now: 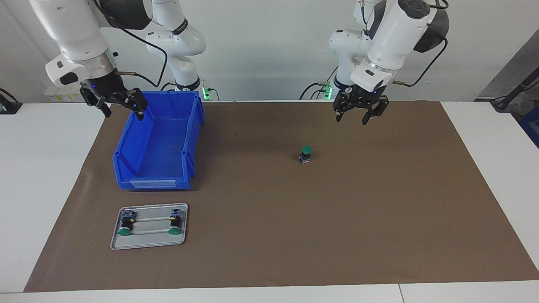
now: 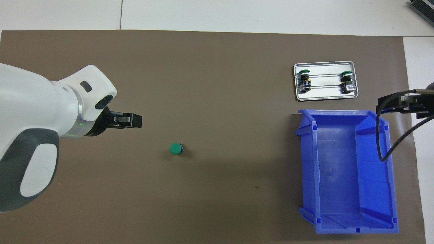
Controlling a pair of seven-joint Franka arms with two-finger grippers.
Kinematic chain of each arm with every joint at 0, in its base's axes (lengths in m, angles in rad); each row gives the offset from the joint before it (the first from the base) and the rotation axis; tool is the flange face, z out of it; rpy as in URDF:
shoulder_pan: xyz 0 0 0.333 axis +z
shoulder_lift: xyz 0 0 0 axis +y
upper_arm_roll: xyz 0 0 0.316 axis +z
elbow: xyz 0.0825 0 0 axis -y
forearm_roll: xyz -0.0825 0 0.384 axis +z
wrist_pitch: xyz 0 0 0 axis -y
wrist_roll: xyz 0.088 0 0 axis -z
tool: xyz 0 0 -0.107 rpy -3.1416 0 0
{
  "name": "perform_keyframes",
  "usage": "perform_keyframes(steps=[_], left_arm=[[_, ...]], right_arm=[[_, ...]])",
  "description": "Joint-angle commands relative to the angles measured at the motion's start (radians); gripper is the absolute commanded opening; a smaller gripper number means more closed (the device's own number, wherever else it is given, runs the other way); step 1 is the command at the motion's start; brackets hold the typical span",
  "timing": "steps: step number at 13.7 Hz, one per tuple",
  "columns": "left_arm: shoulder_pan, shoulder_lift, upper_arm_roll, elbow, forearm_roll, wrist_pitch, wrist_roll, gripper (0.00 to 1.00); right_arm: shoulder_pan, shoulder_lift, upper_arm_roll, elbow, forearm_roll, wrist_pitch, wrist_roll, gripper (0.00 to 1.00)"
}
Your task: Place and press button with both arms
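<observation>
The button (image 1: pixel 306 154), with a round green cap on a black body, stands upright on the brown mat (image 1: pixel 294 219); from above its cap (image 2: pixel 176 148) hides most of the body. My left gripper (image 1: pixel 351 120) hangs open and empty over bare mat, off to the side of the button toward the left arm's end, and shows as (image 2: pixel 135 120) in the overhead view. My right gripper (image 1: pixel 123 114) is open and empty too, raised over the outer rim of the blue bin (image 1: pixel 156 179); only part of this gripper (image 2: pixel 390 103) shows from above.
The blue bin (image 2: pixel 346 162) has nothing in it and stands at the right arm's end of the mat. A small metal tray (image 1: pixel 147 240), also seen as (image 2: pixel 325 95), lies farther from the robots than the bin and holds two more green-capped buttons on their sides.
</observation>
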Motion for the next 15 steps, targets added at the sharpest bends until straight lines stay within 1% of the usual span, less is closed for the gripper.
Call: perform_keyframes(steps=[1,2,3,4,5,8,9,11,13,15], left_arm=[[-0.040,0.020,0.013,-0.008,0.033,0.026,-0.121,0.30],[-0.054,0.041,0.013,-0.010,0.060,0.035,-0.161,0.16],[-0.086,0.067,0.011,-0.010,0.097,0.042,-0.198,0.04],[-0.108,0.096,0.011,-0.008,0.118,0.059,-0.242,0.00],[-0.123,0.118,0.011,-0.014,0.123,0.091,-0.290,0.00],[-0.152,0.170,0.011,-0.028,0.123,0.176,-0.348,0.00],[-0.154,0.170,0.011,-0.057,0.122,0.228,-0.356,0.00],[-0.155,0.167,0.011,-0.105,0.123,0.272,-0.356,0.00],[-0.160,0.154,0.011,-0.178,0.122,0.337,-0.356,0.00],[-0.175,0.152,0.011,-0.223,0.122,0.368,-0.358,0.00]], right_arm=[[-0.011,-0.012,0.011,-0.014,-0.001,0.006,-0.019,1.00],[-0.009,-0.012,0.011,-0.013,-0.001,0.006,-0.019,1.00],[-0.009,-0.012,0.011,-0.013,-0.001,0.006,-0.021,1.00],[-0.009,-0.012,0.011,-0.013,-0.001,0.006,-0.019,1.00],[-0.009,-0.012,0.011,-0.013,-0.001,0.006,-0.019,1.00],[-0.009,-0.012,0.011,-0.014,-0.001,0.006,-0.019,1.00],[-0.009,-0.012,0.011,-0.013,-0.001,0.006,-0.019,1.00],[-0.011,-0.012,0.011,-0.013,-0.001,0.006,-0.019,1.00],[-0.011,-0.011,0.011,-0.014,-0.001,0.006,-0.019,1.00],[-0.009,-0.012,0.011,-0.013,-0.001,0.006,-0.021,1.00]])
